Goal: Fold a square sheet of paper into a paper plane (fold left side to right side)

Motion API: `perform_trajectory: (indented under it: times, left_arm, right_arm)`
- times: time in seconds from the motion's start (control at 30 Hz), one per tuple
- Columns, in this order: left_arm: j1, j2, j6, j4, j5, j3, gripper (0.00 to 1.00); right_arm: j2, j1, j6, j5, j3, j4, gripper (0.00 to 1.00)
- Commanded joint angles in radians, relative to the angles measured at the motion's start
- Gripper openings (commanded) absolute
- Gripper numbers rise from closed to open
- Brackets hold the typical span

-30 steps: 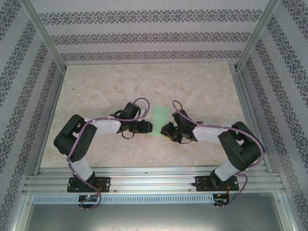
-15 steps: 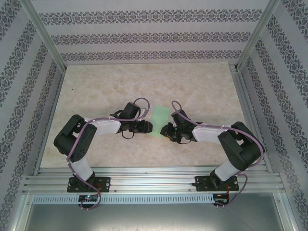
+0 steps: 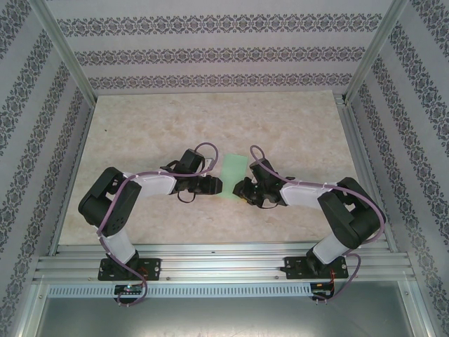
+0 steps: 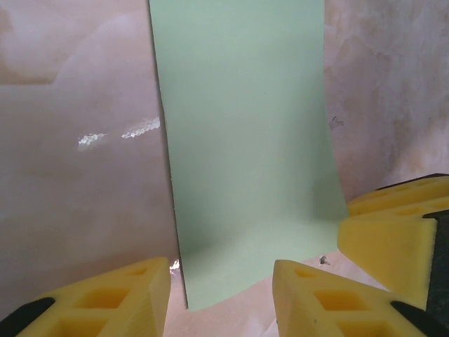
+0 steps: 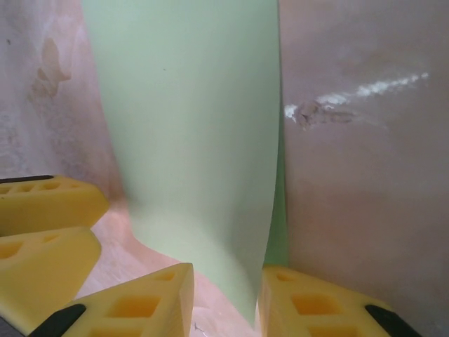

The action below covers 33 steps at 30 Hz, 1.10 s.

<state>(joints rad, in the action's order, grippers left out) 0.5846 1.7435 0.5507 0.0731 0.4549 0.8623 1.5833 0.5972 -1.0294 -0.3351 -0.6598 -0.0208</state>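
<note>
The square sheet of paper lies mid-table as a narrow pale mint-green rectangle, its layers doubled; it has no dart shape. My left gripper sits at its near left corner and stands open, with the paper flat on the table reaching between its fingers. My right gripper is at the near right corner. In the right wrist view the top layer of paper curls up off a lower layer and its corner hangs between the parted fingers, against the right one. Both grippers nearly touch.
The marble-patterned table is walled by patterned panels and aluminium rails. The right gripper's yellow fingers crowd the left wrist view, and the left gripper's fingers crowd the right wrist view.
The right gripper has crept slightly left towards the paper's near edge. The left arm and the paper look unchanged.
</note>
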Motion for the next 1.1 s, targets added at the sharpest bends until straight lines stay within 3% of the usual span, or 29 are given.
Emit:
perform_trajectory:
  times: [0.0, 0.6, 0.77, 1.07]
  left_arm:
    - [0.004, -0.018, -0.028, 0.007, -0.009, -0.004, 0.44]
    - [0.003, -0.092, -0.071, -0.002, -0.032, -0.033, 0.44]
    - [0.012, -0.185, -0.149, -0.026, -0.044, -0.069, 0.44]
    - [0.122, -0.281, -0.317, -0.044, -0.115, -0.094, 0.49]
  right_arm:
    - [0.025, -0.024, 0.012, 0.005, -0.036, 0.038, 0.30]
    - [0.096, -0.082, 0.014, -0.052, -0.097, 0.082, 0.30]
    - [0.109, -0.099, 0.024, -0.080, -0.125, 0.068, 0.30]
    - [0.126, -0.144, 0.079, -0.109, -0.204, -0.026, 0.30]
